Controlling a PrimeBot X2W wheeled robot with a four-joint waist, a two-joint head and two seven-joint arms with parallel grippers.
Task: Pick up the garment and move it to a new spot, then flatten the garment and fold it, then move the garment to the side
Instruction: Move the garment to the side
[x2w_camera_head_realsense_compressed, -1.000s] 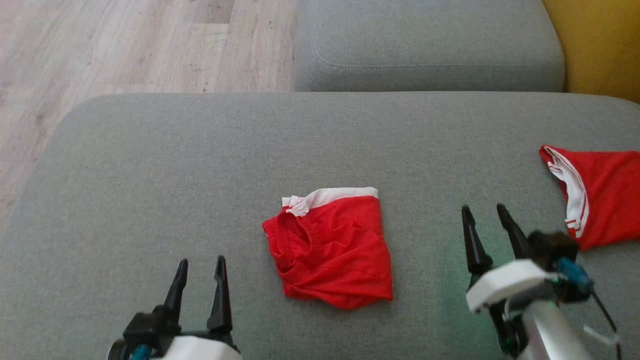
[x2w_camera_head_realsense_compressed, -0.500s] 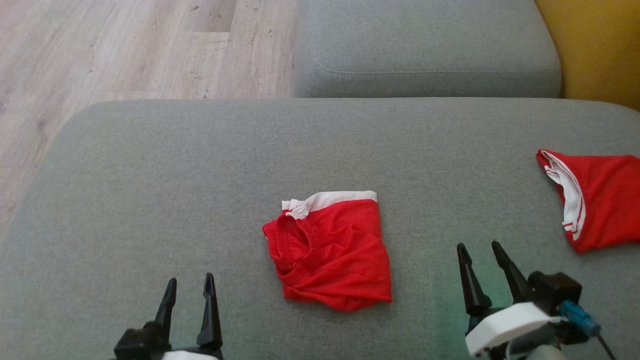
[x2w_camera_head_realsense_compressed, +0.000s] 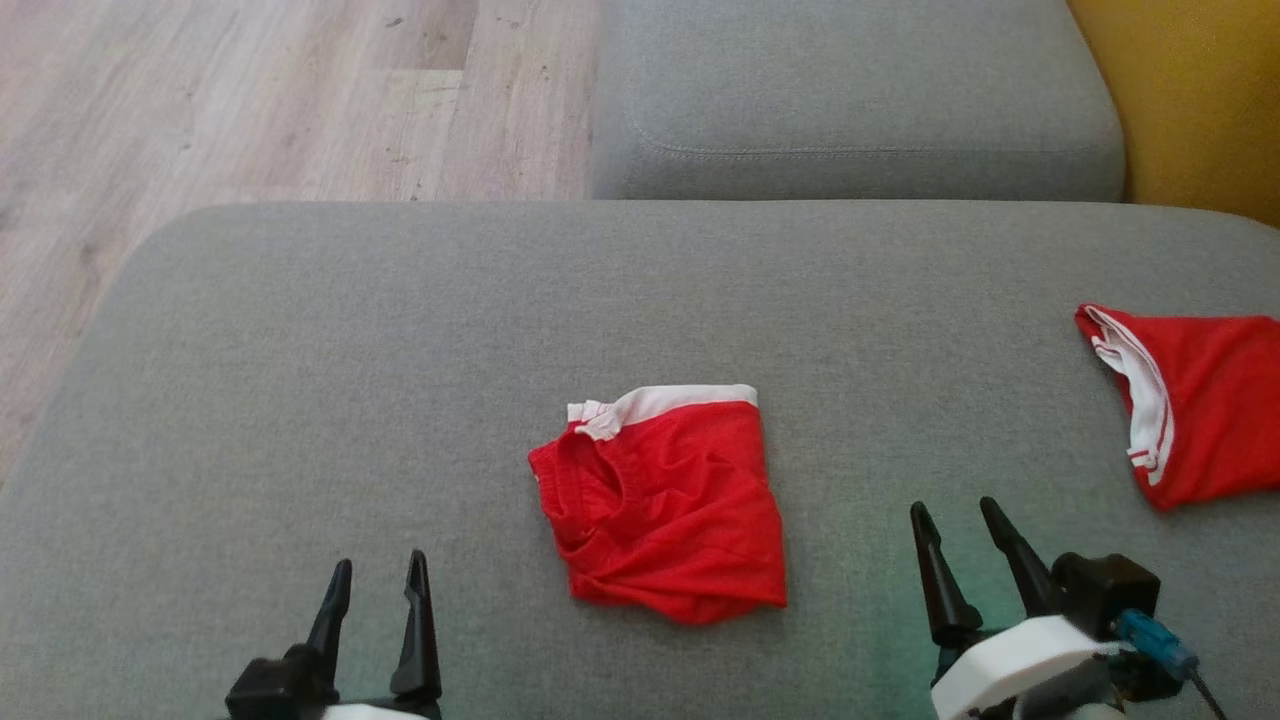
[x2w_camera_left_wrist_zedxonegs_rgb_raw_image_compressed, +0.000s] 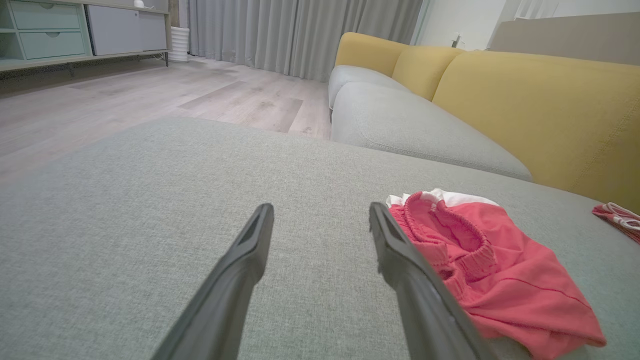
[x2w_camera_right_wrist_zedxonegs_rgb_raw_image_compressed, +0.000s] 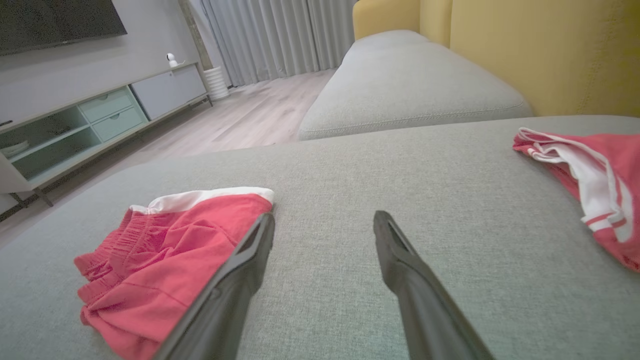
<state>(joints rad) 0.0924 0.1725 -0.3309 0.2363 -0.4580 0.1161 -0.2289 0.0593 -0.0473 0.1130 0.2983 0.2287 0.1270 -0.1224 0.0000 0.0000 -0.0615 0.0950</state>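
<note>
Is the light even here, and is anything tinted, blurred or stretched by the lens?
Head view: soft, even light, a greenish tint on the grey cushion beside the right gripper. Left wrist view: the folded red garment looks paler, pinkish. Right wrist view: the wide lens stretches the fingers toward the bottom edge, slightly soft.

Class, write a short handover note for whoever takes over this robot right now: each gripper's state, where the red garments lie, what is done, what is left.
Left gripper: open, empty, near-left of the folded red garment.
Right gripper: open, empty, between the two garments, touching neither.
Folded red garment: middle of the grey cushion, white band on its far edge.
Second red garment: at the cushion's right edge.
Done: the middle garment looks folded.
Left: probably moving it to the side.
</note>
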